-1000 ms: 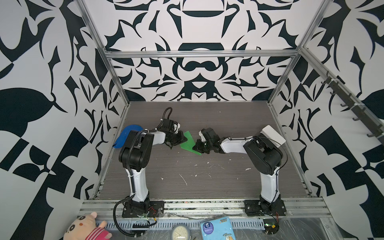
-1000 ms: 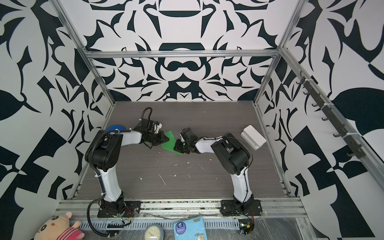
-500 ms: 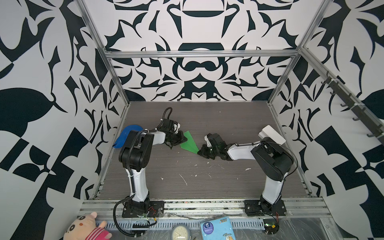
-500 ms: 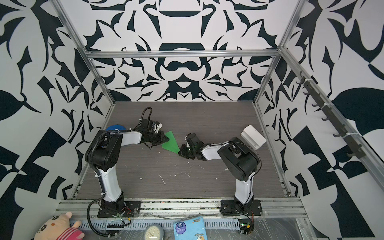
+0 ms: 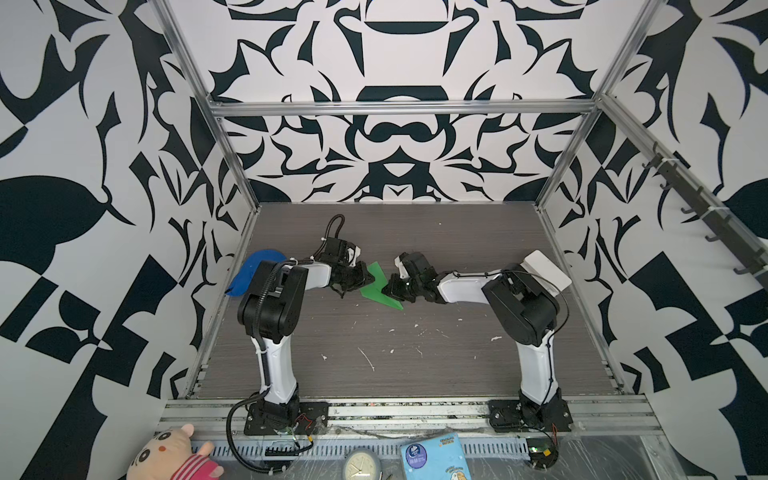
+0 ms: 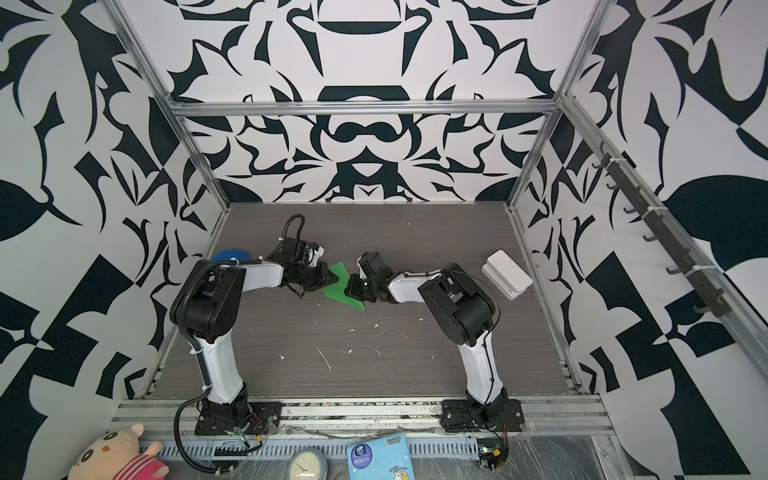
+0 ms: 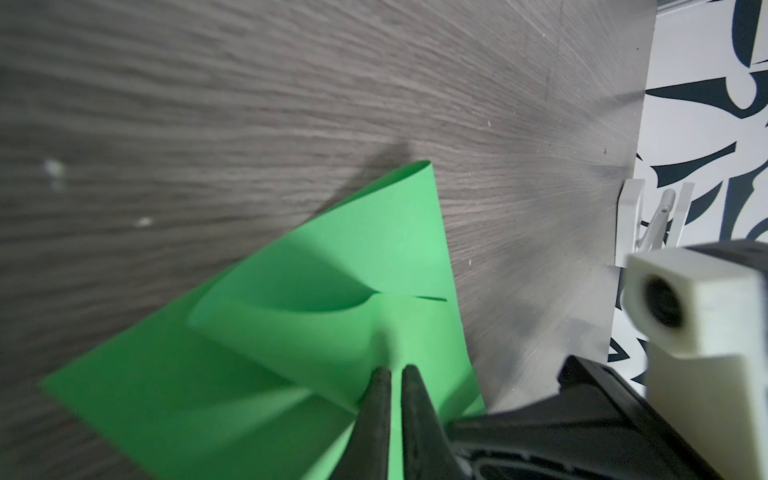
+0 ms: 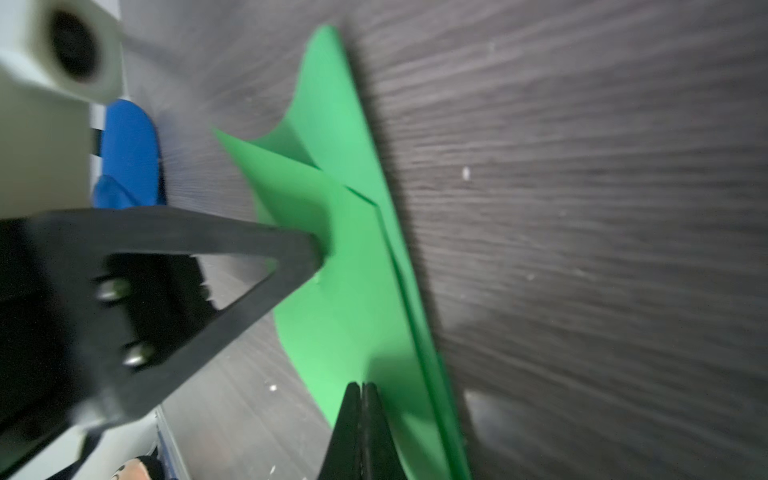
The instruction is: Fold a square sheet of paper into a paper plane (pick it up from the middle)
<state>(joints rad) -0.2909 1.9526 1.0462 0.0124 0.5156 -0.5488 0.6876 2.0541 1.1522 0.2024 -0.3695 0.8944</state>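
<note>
The green paper (image 5: 376, 284) (image 6: 338, 286), already partly folded into a pointed shape, lies near the middle of the table (image 5: 415, 357) between the two arms. The left gripper (image 7: 395, 372) is clenched on a raised flap of it, the sheet bulging up into the nearly closed tips. The right gripper (image 8: 362, 388) is closed tight, its tips at the paper's opposite edge; whether paper sits between them cannot be told. A blue cap (image 5: 249, 270) lies well apart by the left wall.
</note>
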